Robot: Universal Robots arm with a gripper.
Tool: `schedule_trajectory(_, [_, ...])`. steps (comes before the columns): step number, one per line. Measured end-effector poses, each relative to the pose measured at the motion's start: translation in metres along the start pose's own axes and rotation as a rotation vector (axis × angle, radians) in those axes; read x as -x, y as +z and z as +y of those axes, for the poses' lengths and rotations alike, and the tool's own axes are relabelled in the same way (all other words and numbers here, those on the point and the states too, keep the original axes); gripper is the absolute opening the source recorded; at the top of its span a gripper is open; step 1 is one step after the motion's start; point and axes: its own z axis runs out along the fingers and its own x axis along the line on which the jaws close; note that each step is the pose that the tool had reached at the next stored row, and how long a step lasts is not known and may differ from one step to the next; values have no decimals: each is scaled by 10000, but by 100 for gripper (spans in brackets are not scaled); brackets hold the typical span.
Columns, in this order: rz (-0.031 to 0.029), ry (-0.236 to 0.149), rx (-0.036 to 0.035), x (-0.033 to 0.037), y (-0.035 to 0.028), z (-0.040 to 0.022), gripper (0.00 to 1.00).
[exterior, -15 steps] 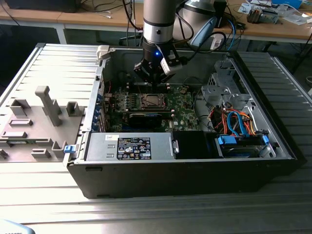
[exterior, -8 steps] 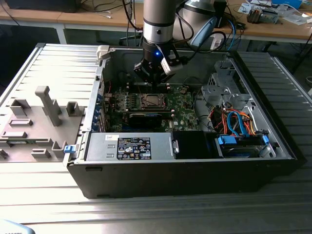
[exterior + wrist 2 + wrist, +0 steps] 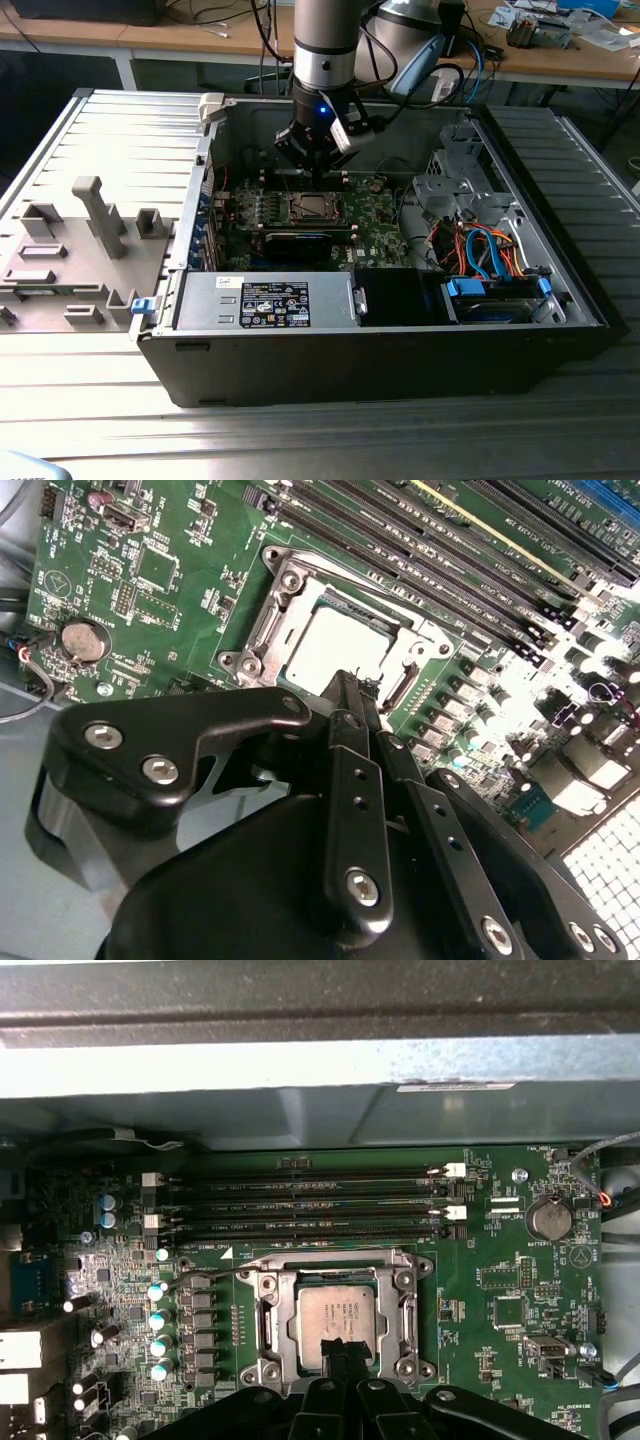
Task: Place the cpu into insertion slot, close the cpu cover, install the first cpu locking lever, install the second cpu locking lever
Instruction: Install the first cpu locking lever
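The cpu (image 3: 338, 1312) lies flat in the insertion slot (image 3: 415, 1265) on the green motherboard, its silvery top showing through the window of the cpu cover (image 3: 283, 1315). The cover lies down flat around it. A thin wire lever (image 3: 200, 1275) sticks out from one socket corner. My gripper (image 3: 340, 1348) is shut, with its narrow paired fingertips (image 3: 352, 685) just above the socket's edge beside the cpu (image 3: 335, 648), and nothing shows between them. In the exterior view my gripper (image 3: 315, 165) hangs inside the open computer case, right over the socket (image 3: 312, 208).
Long black memory slots (image 3: 310, 1200) run beside the socket and a coin battery (image 3: 549, 1220) sits nearby. The grey case wall (image 3: 300, 1080) rises close behind. A power supply (image 3: 270, 300) and a drive cage with coloured cables (image 3: 480, 250) fill the case front. A grey fixture plate (image 3: 80, 240) lies outside.
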Motion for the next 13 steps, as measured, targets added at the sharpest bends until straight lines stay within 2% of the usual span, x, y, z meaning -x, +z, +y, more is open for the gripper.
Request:
schedule_trajectory(10, [-2, -60, 1, 0, 0, 0, 11])
schedule_trajectory(13, [-4, -206, 4, 0, 0, 0, 11])
